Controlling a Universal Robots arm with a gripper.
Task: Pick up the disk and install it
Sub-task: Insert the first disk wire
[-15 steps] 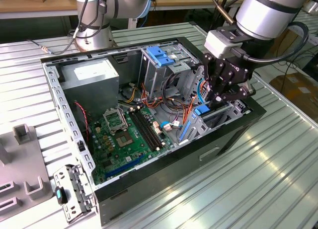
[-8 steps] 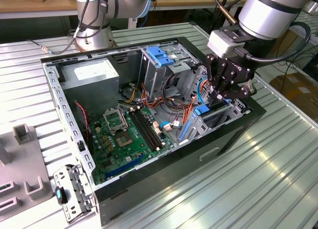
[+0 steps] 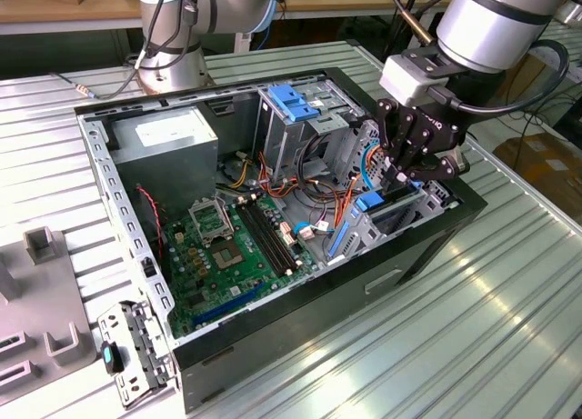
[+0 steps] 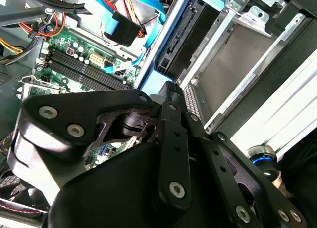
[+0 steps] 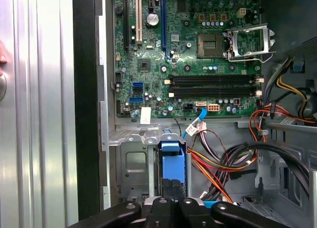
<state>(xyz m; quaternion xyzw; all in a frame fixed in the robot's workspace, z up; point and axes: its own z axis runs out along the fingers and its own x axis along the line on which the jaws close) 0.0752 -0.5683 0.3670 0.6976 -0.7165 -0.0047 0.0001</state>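
Observation:
The disk (image 3: 393,201) stands on edge in the drive bay at the exterior view's right side of the open computer case (image 3: 118,210). Its blue side rail (image 5: 172,156) and dark connector edge (image 4: 181,37) show in the wrist views. My gripper (image 3: 401,175) hangs straight over the bay. Its black fingertips (image 5: 172,191) are shut together and sit at the top end of the disk's blue rail; I see nothing between them. Whether they press on the rail I cannot tell.
The green motherboard (image 3: 232,246) lies on the case floor, with red, orange and blue cables (image 5: 218,163) bundled beside the bay. A blue-topped drive cage (image 3: 296,105) and a grey power supply (image 3: 168,133) stand at the back. A loose metal bracket (image 3: 136,346) lies outside on the ribbed table.

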